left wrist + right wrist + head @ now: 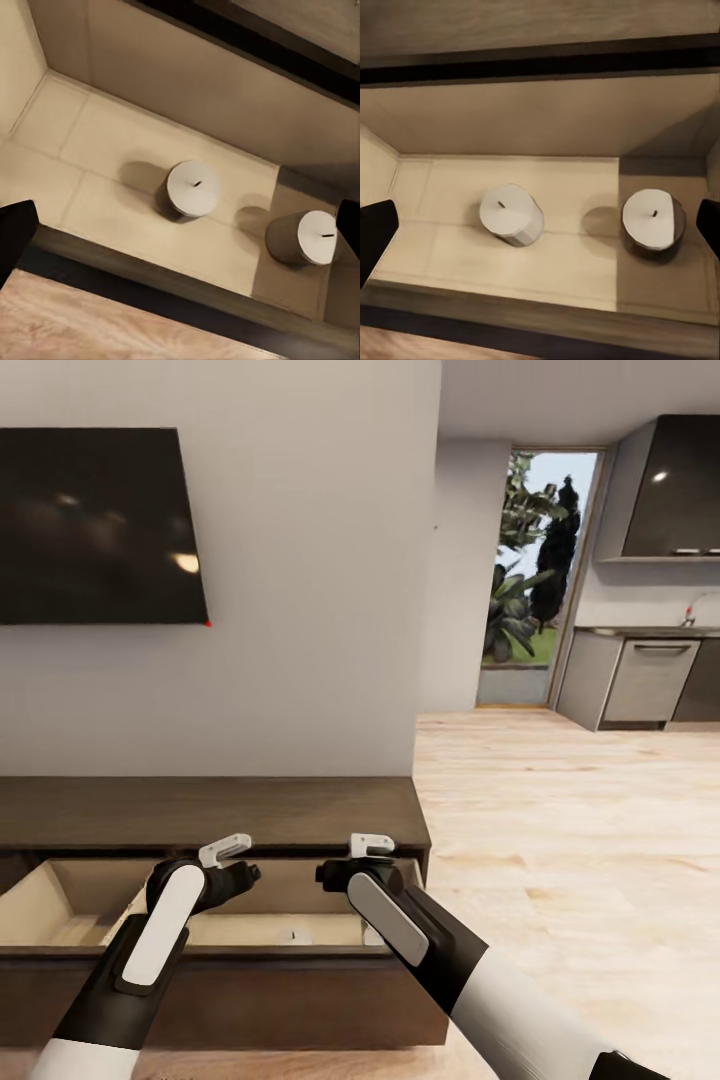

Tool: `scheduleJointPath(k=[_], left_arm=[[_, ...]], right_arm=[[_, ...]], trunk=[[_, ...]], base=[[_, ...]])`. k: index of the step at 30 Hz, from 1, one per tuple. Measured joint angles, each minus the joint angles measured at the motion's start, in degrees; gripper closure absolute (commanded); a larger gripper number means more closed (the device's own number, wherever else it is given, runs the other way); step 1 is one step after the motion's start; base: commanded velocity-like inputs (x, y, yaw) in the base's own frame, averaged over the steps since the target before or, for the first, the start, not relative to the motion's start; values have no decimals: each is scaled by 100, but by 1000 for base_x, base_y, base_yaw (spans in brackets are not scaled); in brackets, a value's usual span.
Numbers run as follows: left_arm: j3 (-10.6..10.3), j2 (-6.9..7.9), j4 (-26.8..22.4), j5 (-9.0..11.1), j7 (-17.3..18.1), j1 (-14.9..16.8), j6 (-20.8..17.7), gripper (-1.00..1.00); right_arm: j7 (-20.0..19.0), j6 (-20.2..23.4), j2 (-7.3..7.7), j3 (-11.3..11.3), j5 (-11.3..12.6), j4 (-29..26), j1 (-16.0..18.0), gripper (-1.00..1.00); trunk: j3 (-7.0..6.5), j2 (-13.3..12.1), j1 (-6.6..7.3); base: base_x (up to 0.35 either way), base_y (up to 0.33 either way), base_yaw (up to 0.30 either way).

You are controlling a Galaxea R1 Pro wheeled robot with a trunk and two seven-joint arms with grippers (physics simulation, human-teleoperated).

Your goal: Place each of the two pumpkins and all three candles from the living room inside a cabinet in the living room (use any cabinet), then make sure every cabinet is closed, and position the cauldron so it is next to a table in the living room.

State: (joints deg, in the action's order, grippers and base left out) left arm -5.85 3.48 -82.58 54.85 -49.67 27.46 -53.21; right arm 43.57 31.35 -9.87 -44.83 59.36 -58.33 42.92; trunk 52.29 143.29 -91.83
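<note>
Right wrist view is showing two stubby pale wax candles (512, 214) (652, 220) standing upright in the light-wood drawer (547, 120) of the dark brown cabinet (210, 810), lying straight ahead of the right gripper (540, 225), whose jaws are spread wide and holding nothing, while the left gripper (180, 229), likewise spread and empty, is hovering over the same pair.

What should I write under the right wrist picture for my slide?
Two candles sit apart inside the open light-wood drawer.

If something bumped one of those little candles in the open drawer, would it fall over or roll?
Probably neither. The candle is squat with a flat base, so it would likely slide. If tipped, its round side could roll, though the drawer walls should stop it. It looks rigid, not floppy.
</note>
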Motion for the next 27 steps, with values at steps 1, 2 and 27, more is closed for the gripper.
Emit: scheduleJointPath(k=[1,2,27], left_arm=[[0,0,0,0,0,0,-1,-100],[0,-1,0,0,0,0,-2,-100],[54,16,-43,2,-3,0,-1,-100]], right_arm=[[0,0,0,0,1,1,0,-100],[0,0,0,0,2,1,0,-100],[0,0,-7,-34,-3,-3,-1,-100]], trunk=[[-22,-1,3],[-44,-3,5],[-401,-627,353]], base=[[-8,2,289],[-5,1,290],[-40,38,291]])
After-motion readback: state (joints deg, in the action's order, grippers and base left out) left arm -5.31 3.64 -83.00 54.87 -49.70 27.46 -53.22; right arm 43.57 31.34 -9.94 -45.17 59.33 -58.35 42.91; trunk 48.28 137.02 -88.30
